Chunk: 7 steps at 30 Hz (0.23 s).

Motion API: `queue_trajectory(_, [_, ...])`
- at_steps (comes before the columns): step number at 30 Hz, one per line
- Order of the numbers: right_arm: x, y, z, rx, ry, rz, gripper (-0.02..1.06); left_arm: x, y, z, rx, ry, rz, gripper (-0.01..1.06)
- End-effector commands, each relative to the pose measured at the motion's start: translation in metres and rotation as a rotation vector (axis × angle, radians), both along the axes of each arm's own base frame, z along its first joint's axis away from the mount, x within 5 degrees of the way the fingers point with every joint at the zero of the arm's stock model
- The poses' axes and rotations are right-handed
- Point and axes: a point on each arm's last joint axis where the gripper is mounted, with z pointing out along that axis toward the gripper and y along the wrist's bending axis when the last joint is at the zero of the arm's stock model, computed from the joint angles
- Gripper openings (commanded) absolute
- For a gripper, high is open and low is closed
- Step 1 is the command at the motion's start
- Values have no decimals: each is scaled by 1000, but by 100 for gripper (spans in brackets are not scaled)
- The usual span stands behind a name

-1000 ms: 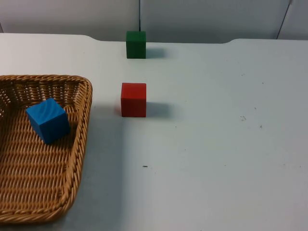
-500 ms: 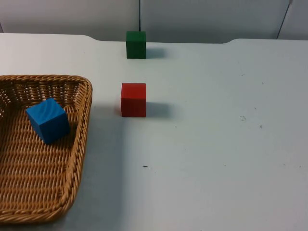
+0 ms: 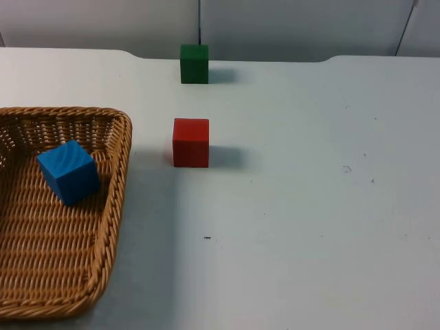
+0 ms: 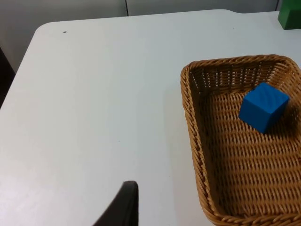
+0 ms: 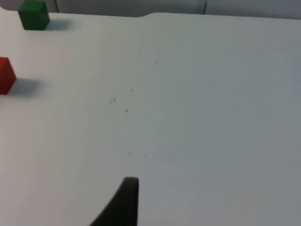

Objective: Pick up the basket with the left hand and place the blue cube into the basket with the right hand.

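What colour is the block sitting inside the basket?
Blue: the block in the basket shows best in the top view.

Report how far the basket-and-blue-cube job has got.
Done: the blue cube lies inside the wicker basket, which rests on the table. In hand: nothing. Left: nothing visible; the red cube and green cube stand outside.

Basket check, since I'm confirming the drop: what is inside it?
The blue cube lies inside the basket, near its back wall. Nothing else shows on the woven floor; the patch under the cube is covered.
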Motion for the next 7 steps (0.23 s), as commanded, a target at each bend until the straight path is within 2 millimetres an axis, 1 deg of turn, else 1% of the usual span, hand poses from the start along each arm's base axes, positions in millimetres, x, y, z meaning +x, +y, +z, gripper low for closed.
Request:
queue_trajectory(1, [1,0,-1,-9,-9,-50,105,0,-1,0,-8,-11,-7,105])
queue_trajectory(7, [0,1,-1,-9,-9,-119,105,0,-1,0,-8,-11,-7,105])
